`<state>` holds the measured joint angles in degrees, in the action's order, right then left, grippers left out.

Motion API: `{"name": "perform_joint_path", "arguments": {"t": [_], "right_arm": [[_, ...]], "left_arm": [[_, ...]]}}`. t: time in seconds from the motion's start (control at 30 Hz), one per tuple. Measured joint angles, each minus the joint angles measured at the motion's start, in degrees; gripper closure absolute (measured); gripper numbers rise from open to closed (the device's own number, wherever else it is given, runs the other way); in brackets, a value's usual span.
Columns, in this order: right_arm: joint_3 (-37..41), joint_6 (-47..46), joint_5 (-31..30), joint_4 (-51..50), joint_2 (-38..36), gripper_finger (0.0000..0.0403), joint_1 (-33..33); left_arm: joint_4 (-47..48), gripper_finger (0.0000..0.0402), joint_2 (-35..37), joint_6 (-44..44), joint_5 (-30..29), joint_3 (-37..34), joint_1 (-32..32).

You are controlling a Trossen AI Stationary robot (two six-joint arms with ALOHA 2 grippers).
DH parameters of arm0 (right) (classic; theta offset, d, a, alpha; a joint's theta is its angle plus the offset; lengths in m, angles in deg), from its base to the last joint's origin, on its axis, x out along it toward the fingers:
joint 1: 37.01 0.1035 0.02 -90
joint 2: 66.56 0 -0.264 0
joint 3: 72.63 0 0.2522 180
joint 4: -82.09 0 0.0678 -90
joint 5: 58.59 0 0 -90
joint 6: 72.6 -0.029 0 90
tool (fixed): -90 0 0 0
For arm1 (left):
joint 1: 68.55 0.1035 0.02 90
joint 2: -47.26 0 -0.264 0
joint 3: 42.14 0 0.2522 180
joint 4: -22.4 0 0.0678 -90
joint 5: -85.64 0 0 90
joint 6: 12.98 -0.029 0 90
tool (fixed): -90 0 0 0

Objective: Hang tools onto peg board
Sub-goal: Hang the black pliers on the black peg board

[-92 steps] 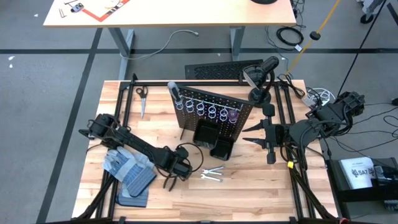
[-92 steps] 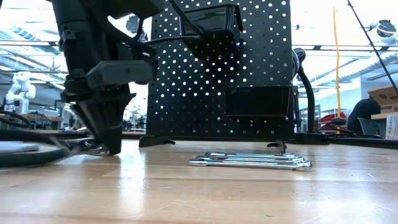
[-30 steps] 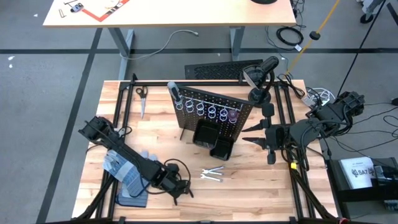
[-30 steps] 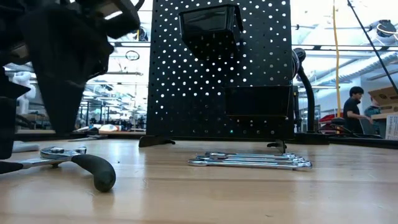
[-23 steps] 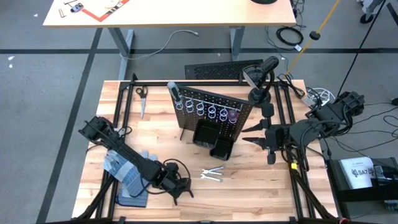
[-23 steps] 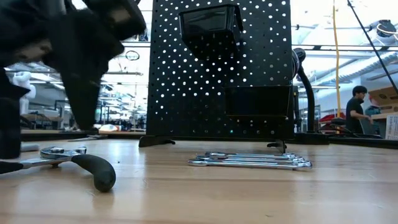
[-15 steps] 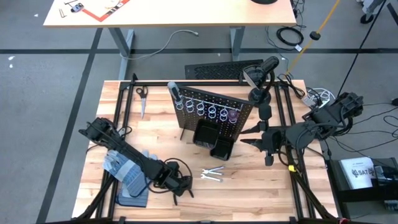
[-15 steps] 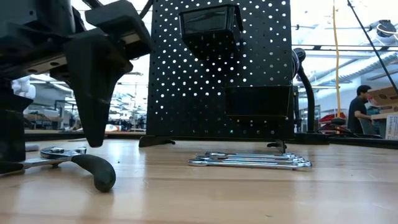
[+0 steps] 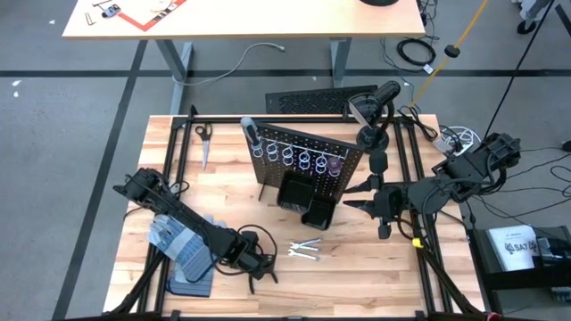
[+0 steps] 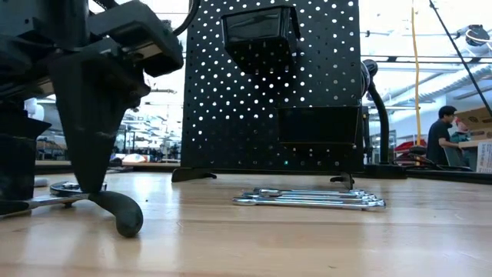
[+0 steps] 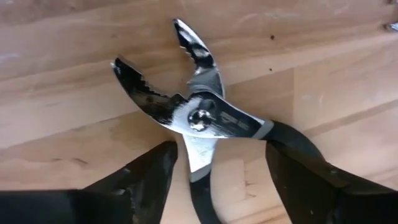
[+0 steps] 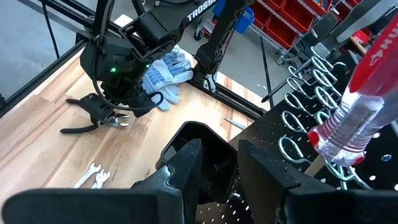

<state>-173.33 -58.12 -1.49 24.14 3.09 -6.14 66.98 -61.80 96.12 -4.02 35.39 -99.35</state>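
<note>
Black-and-silver pliers (image 11: 199, 118) lie flat on the table near its front left, jaws spread. My left gripper (image 11: 221, 155) points down over them, open, with one finger (image 10: 88, 154) on each side just behind the pivot. Silver wrenches (image 9: 305, 249) lie on the wood in front of the peg board (image 9: 308, 160). A red-handled screwdriver (image 12: 367, 93) hangs in one of its rings, and a grey-handled one (image 9: 249, 132) is at its left end. My right gripper (image 9: 357, 194) hovers right of the board, slightly open and empty. My left gripper comes at the pliers from above, its fingers straddling the two black handles (image 11: 292, 140) where they leave the pivot. Whether either finger touches the pliers, I cannot tell. The pliers rest flat on the table.
Blue-grey gloves (image 9: 183, 242) lie left of my left arm. Scissors (image 9: 202, 143) are at the far left, and a black ribbed mat (image 9: 312, 100) lies behind the board. A black bin (image 9: 303, 201) juts from the board's front. A person stands in the room behind (image 10: 444, 135).
My left gripper has moved toward the front and opened wider, tipping more steeply downward, and its fingers are still at the pliers' level. The pliers have shifted toward the front; the wrenches have not moved.
</note>
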Motion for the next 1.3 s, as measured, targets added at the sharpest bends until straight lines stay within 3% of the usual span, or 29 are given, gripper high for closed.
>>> {"name": "perform_joint_path", "arguments": {"t": [0.63,0.93,1.17,1.3], "right_arm": [[0.02,-0.08,0.00,1.12,-0.02,0.0303,-0.02],[0.02,-0.04,0.00,1.03,-0.02,0.0303,-0.01],[0.02,0.15,0.00,1.06,-0.02,0.0303,0.00],[0.02,0.15,0.00,1.06,-0.02,0.0303,-0.01]], "left_arm": [[-4.89,0.0152,-0.17,1.58,-9.65,-0.52,3.14],[-5.48,0.0153,-3.02,0.90,-11.17,0.04,4.03],[-5.51,0.0154,-3.27,-4.64,-11.99,0.16,4.23],[-4.57,0.0171,-3.30,-6.20,-11.97,0.22,4.23]]}}
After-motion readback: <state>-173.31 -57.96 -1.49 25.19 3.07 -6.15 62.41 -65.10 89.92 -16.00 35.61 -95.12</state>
